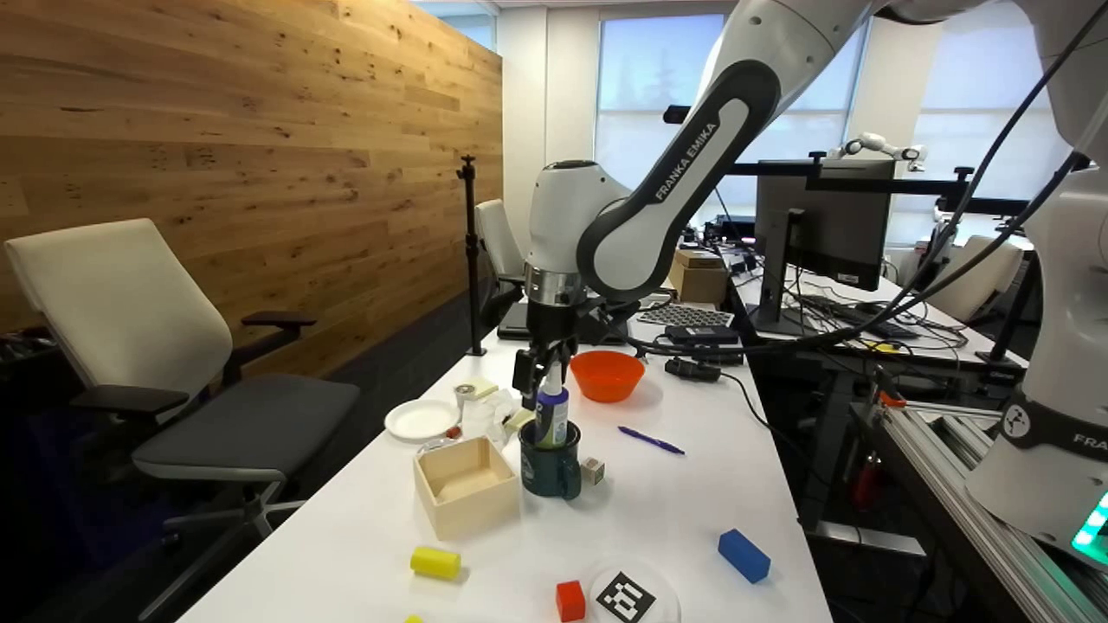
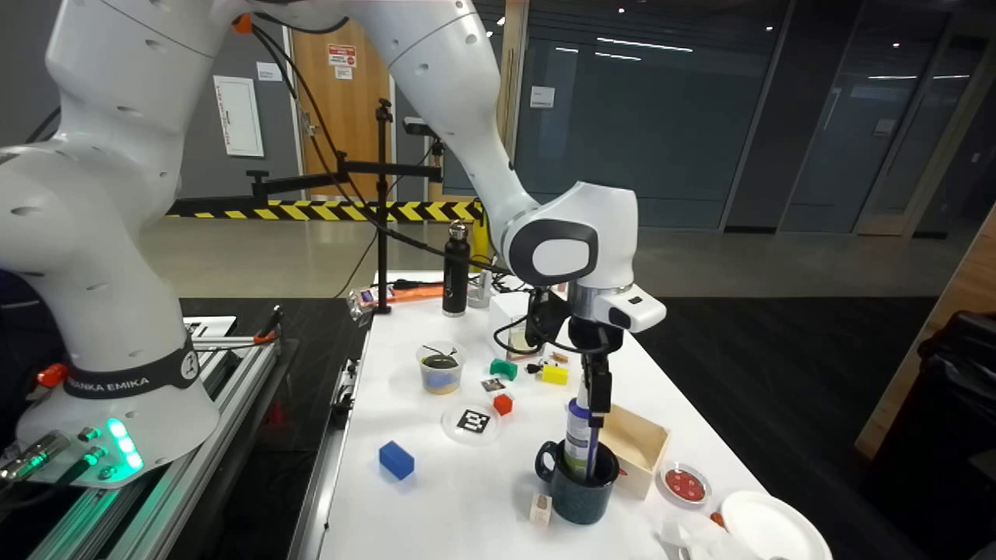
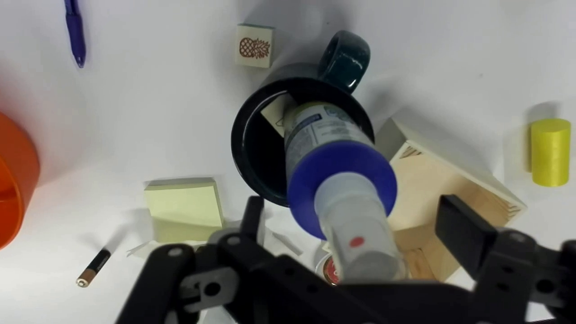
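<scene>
A spray bottle with a blue collar and pale nozzle (image 3: 355,225) stands tilted inside a dark green mug (image 3: 256,157). Around the nozzle my gripper (image 3: 357,220) is open, with a gap between the bottle and each finger (image 3: 468,234). In an exterior view the bottle (image 1: 551,420) rises from the mug (image 1: 550,472) straight under the gripper (image 1: 547,376). A pale slip or block (image 3: 276,112) is also inside the mug, partly hidden by the bottle. Beside the mug lies a small pineapple-stamped block (image 3: 254,47).
An open wooden box (image 1: 467,489) is close beside the mug. Behind it are an orange bowl (image 1: 607,376) and a white plate (image 1: 421,420). A purple pen (image 1: 651,440), a blue block (image 1: 744,555), a yellow cylinder (image 1: 435,562) and a red cube (image 1: 570,600) lie about.
</scene>
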